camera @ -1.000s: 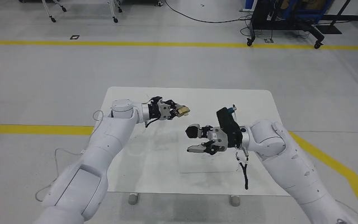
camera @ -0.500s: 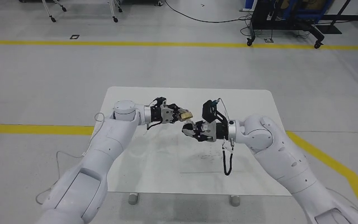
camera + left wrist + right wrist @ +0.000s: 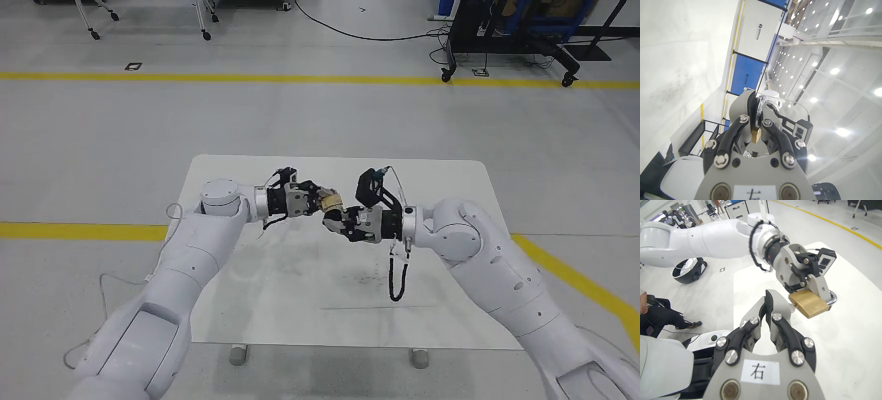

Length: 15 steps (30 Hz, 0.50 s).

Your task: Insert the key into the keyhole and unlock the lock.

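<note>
Our right gripper (image 3: pixel 768 300) has swung in beside the lock (image 3: pixel 809 306), pinched shut. We see the left gripper (image 3: pixel 322 202) clamping the lock.

A white table (image 3: pixel 450 185) with rounded corners sits in the middle of the top view. Grey smudges (image 3: pixel 362 287) mark its lower half, and two feet (image 3: pixel 238 354) show under its lower edge. One yellow line (image 3: pixel 300 77) crosses the floor above the table, another (image 3: pixel 60 231) at mid height. A black cart (image 3: pixel 510 40) stands at upper right, a black cable (image 3: pixel 350 35) curls at top centre, and a small dark plate (image 3: pixel 133 67) lies at upper left. The left wrist view shows blue panels (image 3: pixel 745 74) and ceiling lights (image 3: pixel 834 71).
</note>
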Available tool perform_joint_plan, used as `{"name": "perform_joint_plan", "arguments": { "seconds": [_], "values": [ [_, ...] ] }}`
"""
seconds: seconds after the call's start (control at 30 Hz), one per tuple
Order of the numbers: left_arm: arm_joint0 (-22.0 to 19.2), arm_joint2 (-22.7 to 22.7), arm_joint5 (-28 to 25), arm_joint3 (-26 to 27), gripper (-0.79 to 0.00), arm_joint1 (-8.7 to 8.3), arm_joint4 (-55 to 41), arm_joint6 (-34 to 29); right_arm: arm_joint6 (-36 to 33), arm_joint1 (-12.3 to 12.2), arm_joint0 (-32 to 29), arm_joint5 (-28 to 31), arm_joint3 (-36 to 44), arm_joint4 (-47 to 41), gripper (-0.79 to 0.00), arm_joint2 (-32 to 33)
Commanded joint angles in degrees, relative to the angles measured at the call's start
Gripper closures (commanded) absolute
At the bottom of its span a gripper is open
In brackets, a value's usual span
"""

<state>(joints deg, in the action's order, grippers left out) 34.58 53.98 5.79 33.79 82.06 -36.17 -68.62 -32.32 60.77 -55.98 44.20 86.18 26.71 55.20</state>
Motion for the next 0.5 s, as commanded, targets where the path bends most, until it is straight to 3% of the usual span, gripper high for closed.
{"name": "perform_joint_plan", "arguments": {
  "seconds": [0.0,0.07,0.13,0.3,0.47],
  "values": [
    [0.32,0.94,-1.08,0.28,0.0,-0.08,-1.2,1.24,2.24,-0.32,-0.76,1.1,1.93,3.59,-0.062,1.59],
    [0.71,1.76,-2.19,0.68,0.0,-0.15,-2.12,2.56,5.0,-0.65,-1.98,0.61,4.6,9.16,-0.215,3.3],
    [1.09,2.46,-4.11,1.08,0.0,-0.28,-1.94,5.66,8.14,-0.92,-3.62,-1.54,7.27,15.79,-0.243,4.86],
    [2.22,2.7,-6.36,3.3,0.0,-0.52,0.62,10.69,12.12,-1.06,-7.43,-11.91,13.5,34.75,-0.142,5.08],
    [2.91,2.58,-4.35,4.68,0.0,-0.57,1.6,11.72,7.43,-0.25,-8.57,-25.46,18.17,56.22,-0.191,-0.73]
  ]
}}
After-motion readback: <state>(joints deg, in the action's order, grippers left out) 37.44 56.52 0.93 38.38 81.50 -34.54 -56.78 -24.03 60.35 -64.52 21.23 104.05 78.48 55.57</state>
